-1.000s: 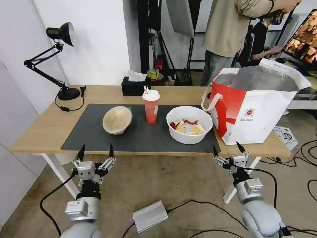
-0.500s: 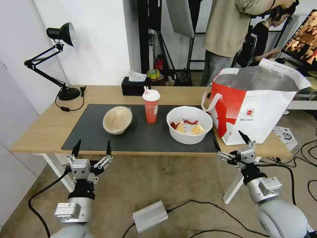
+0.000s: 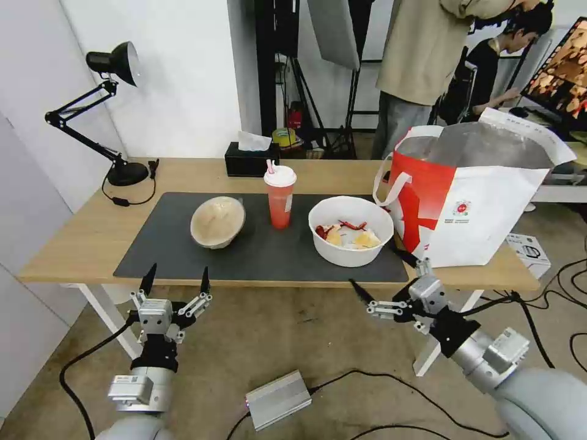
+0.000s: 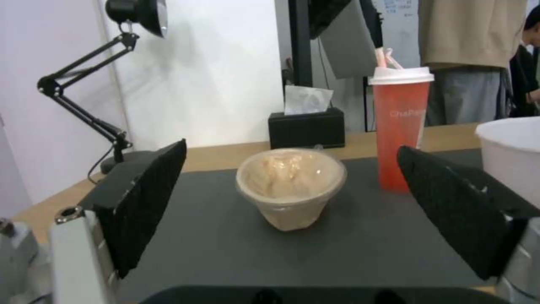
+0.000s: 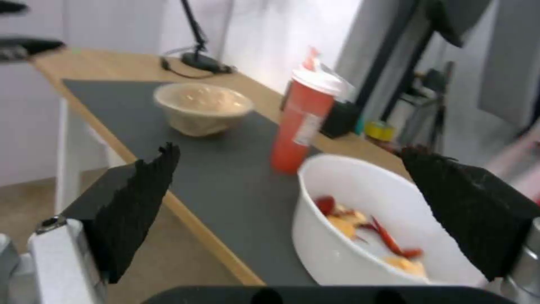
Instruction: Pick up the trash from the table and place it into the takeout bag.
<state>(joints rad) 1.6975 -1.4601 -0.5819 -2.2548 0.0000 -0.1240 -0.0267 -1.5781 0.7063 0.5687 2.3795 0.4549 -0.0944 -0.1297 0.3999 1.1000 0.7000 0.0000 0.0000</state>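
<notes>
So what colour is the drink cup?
Red with a white lid, clearest in the left wrist view.

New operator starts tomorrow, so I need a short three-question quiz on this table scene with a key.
1. True or false: the white bowl already sits inside the takeout bag.
2. Which item stands between the beige pulp bowl and the white bowl? A) tissue box B) red drink cup C) lamp
3. Fill in: the right hand hovers open off the table edge near the ____ bowl.

Key: 1 false, it rests on the mat; 2 B, the red drink cup; 3 white. The left hand is open too.
</notes>
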